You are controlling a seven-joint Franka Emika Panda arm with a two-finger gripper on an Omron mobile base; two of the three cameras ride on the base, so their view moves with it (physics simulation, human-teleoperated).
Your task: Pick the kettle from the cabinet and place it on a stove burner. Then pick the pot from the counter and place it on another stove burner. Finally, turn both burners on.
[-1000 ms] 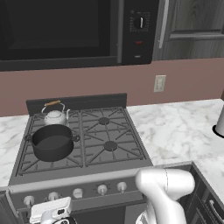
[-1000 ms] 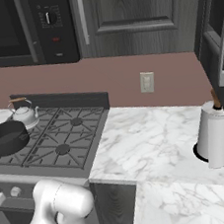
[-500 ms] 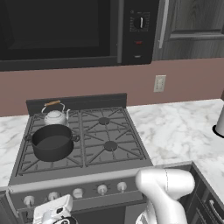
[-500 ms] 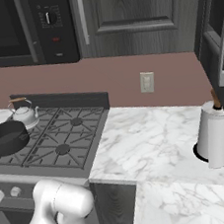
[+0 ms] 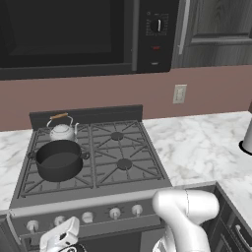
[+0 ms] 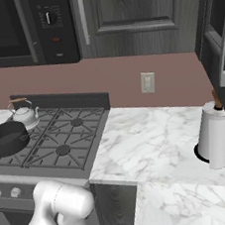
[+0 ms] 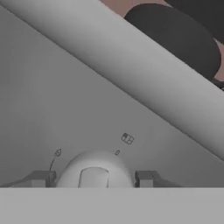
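Observation:
The kettle (image 5: pixel 62 130) (image 6: pixel 25 114) stands on the back left stove burner. Right in front of it the dark pot (image 5: pixel 59 160) (image 6: pixel 7 138) rests on the front left burner. The two right burners (image 5: pixel 124 164) are bare. My gripper (image 5: pixel 64 229) is low at the range's front panel, at the left part of the row of silver knobs (image 5: pixel 114 213). In the hand view my gripper (image 7: pixel 94 179) has a round silver knob (image 7: pixel 94 168) between its fingertips (image 7: pixel 41 178), which sit tight against its two sides. The cabinet (image 5: pixel 216 29) door is closed.
A black microwave (image 5: pixel 74 34) hangs above the range. The marble counter (image 5: pixel 206 142) runs to the right, with a wall outlet (image 5: pixel 180 93) behind it and a paper towel roll (image 6: pixel 214 134) at its far right. My white arm (image 5: pixel 184 216) rises in front of the range.
The hand has shifted slightly at the knob row. Kettle, pot and the rest of the scene stay still.

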